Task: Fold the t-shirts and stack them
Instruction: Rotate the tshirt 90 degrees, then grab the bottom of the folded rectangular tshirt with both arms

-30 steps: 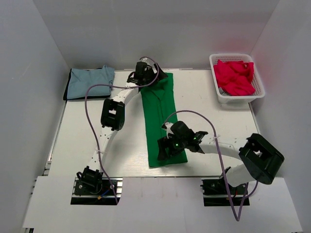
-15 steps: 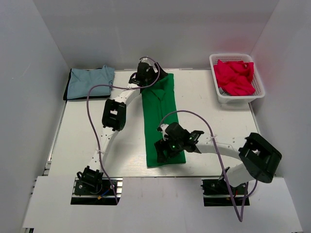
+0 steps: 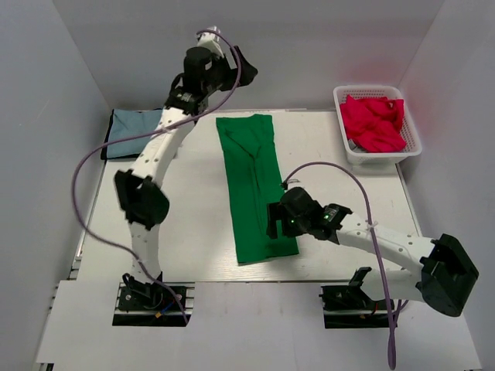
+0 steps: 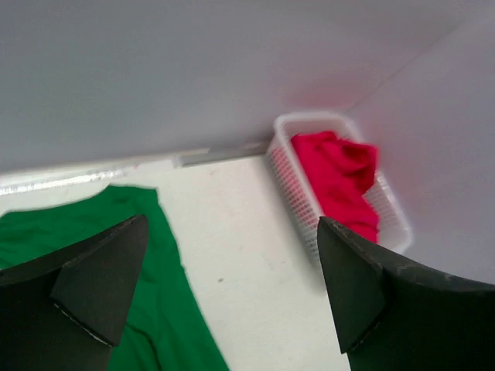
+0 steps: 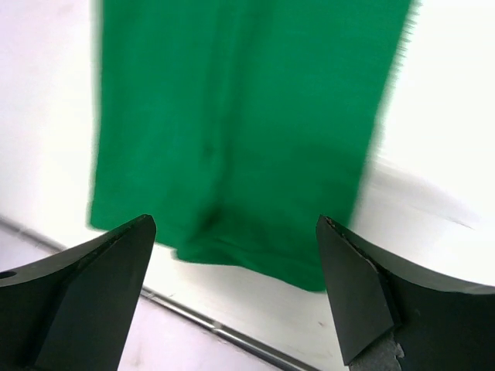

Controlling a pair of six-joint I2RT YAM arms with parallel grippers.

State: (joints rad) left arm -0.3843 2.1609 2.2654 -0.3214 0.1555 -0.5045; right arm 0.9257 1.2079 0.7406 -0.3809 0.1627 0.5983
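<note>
Lying flat: narrow-folded green t-shirt (image 3: 246, 193)

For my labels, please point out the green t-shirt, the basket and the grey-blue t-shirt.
green t-shirt (image 3: 254, 185), top view, cloth middle
basket (image 3: 379, 158), top view, near wall
grey-blue t-shirt (image 3: 128, 127), top view, left part

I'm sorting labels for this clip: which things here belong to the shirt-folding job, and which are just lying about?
Belong to the job:
- green t-shirt, laid out in a long strip at centre
- grey-blue t-shirt, far left corner
- red t-shirts, heaped in the basket

Just lying about:
- white mesh basket
</note>
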